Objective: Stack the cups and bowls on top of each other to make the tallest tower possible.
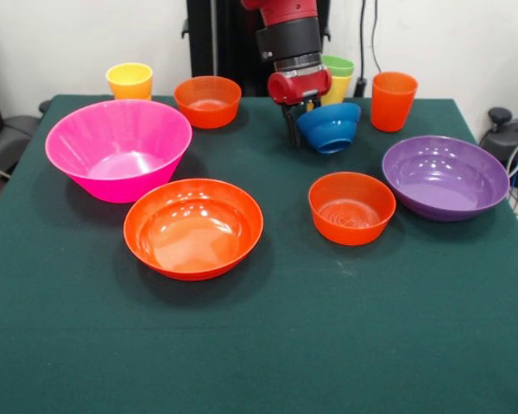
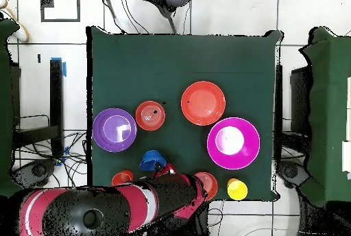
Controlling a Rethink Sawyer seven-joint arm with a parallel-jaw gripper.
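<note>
While I watch from my remote station, the red and black arm reaches down over the far part of the green-clothed worktop (image 1: 259, 345). Its dark pincer (image 1: 295, 121) is clamped on the rim of a small glossy blue plastic bowl (image 1: 331, 127), which hangs tilted, its mouth turned up and toward the arm. I cannot tell if the bowl's base touches the cloth.

No tower stands yet; every piece but the two nested cups sits apart. A big deep pink plastic bowl (image 1: 118, 148) rests at the left of the front view, with a wide orange plastic bowl (image 1: 193, 227) just in front of it. A small orange plastic bowl (image 1: 351, 207) sits right of centre, near a wide purple plastic bowl (image 1: 445, 177). At the far edge I see a yellow plastic cup (image 1: 129, 81), a second small orange bowl (image 1: 208, 101), a light green cup nested in another yellow cup (image 1: 340, 78) behind the arm, and a taller orange plastic cup (image 1: 393, 100).
</note>
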